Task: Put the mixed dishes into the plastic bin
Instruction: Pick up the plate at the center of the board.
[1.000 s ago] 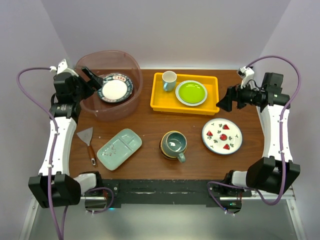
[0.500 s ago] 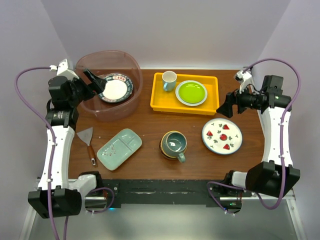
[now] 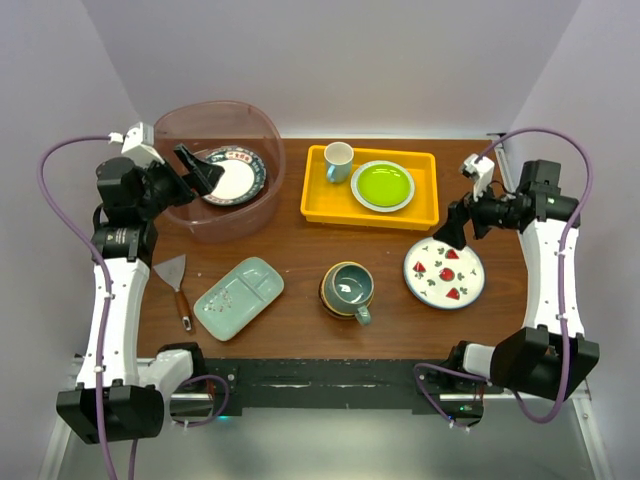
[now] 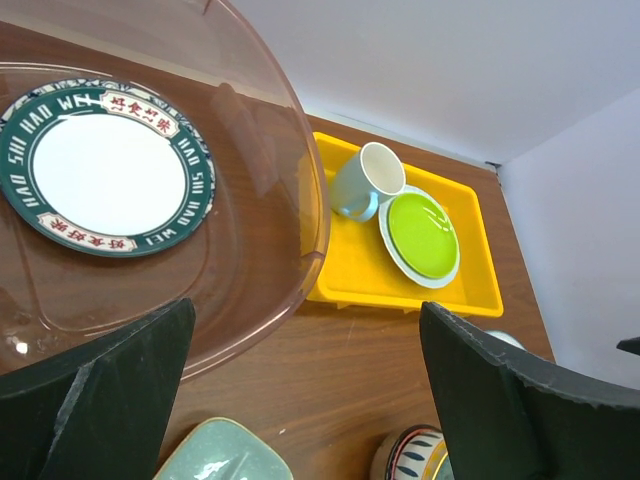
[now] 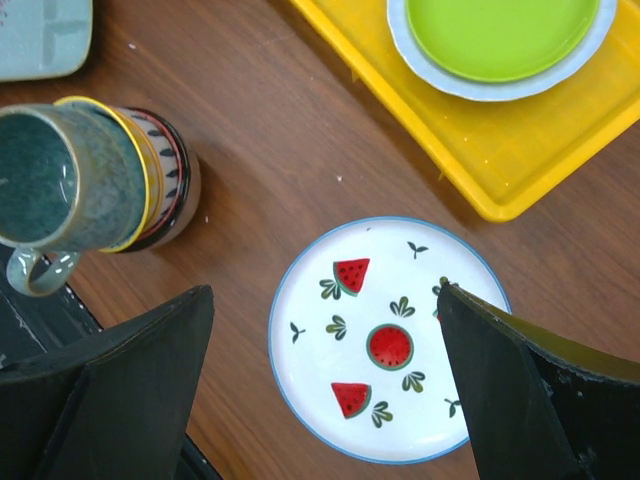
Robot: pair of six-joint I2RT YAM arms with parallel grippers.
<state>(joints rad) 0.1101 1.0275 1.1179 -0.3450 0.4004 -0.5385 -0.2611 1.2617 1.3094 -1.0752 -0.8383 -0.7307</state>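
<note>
The plastic bin point(image 3: 232, 226) stands at the back left with a dark-rimmed white plate point(image 3: 232, 177) lying in it. My left gripper point(image 3: 200, 168) hangs open and empty over the bin's left side; in its wrist view the plate point(image 4: 105, 165) lies inside the bin's rim point(image 4: 312, 215). My right gripper point(image 3: 455, 222) is open above the far edge of the watermelon plate point(image 3: 445, 272), and the plate point(image 5: 385, 340) shows between its jaws. A teal mug point(image 3: 350, 287) sits in a striped bowl point(image 5: 168, 180). A pale green divided tray point(image 3: 238, 298) lies front left.
A yellow tray point(image 3: 322, 205) at the back centre holds a small white cup point(image 3: 338, 160) and a lime-green plate point(image 3: 382, 185). A metal spatula point(image 3: 175, 280) lies near the table's left edge, beside the divided tray.
My left gripper has shifted a little right over the bin. My right gripper has moved a little nearer, from beside the yellow tray to above the watermelon plate. Both stay open.
</note>
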